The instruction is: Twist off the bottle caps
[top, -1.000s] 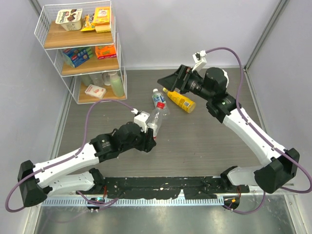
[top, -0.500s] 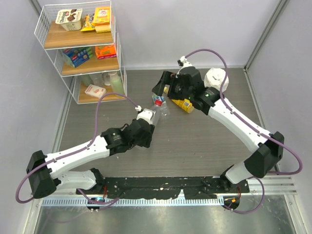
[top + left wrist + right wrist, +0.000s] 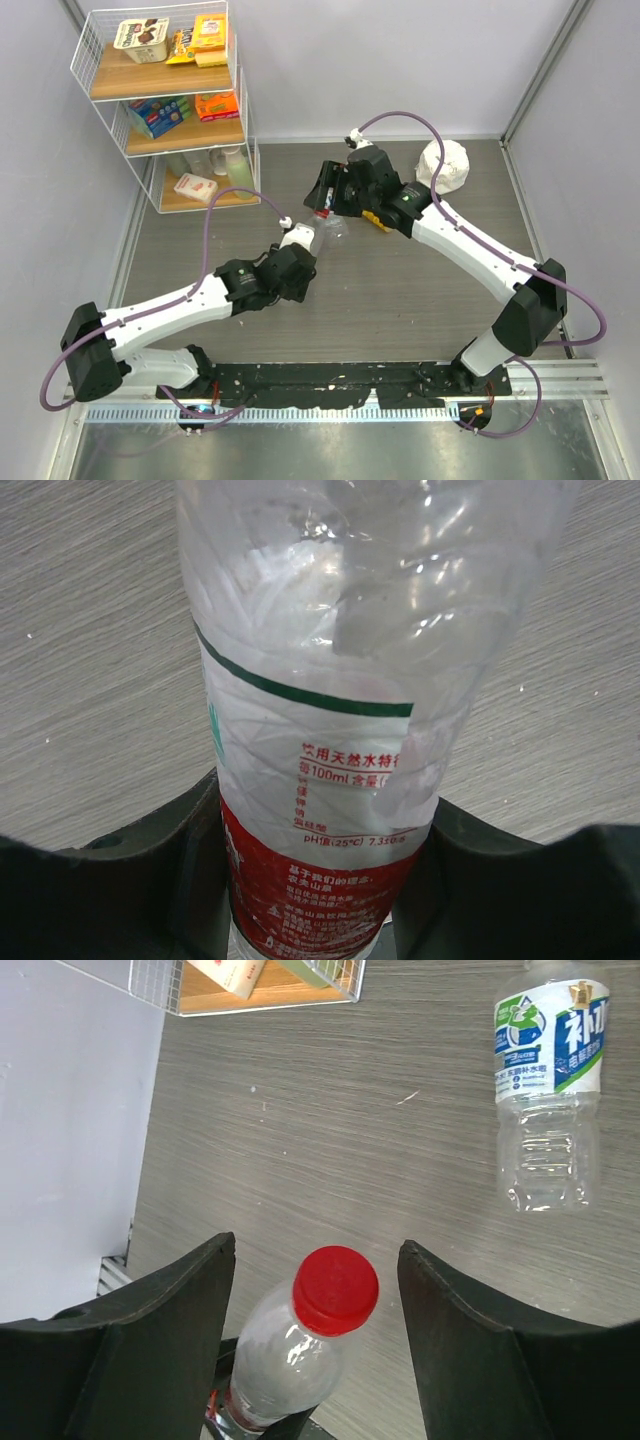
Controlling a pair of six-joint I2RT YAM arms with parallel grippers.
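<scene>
Your left end effector [image 3: 320,875] is closed tight around the red-label bottle [image 3: 320,780]. Its two dark fingers press on the low part of the bottle, right at the red band of the label. The bottle is clear and crinkled. In the left wrist view it fills the middle of the frame from bottom to top.

In the top view this bottle sits near the middle of the frame, a little up and left of center. It is tipped, with its top pointing toward the upper right.

Your right end effector [image 3: 315,1260] is wide. The red cap [image 3: 335,1290] is on the bottle, and it sits between the two dark fingers in the lower middle of the right wrist view. You can see gray counter [image 3: 300,1140] in the gap on each side of the cap, so neither finger touches it.

The blue-and-white-label bottle [image 3: 550,1090] lies on the counter in the upper right of the right wrist view, well apart from the red cap. Its cap is cut off by the frame edge.

In the top view a bit of the yellow bottle [image 3: 374,214] peeks out from under the right arm. A wire shelf rack [image 3: 160,100] stands in the upper left.
</scene>
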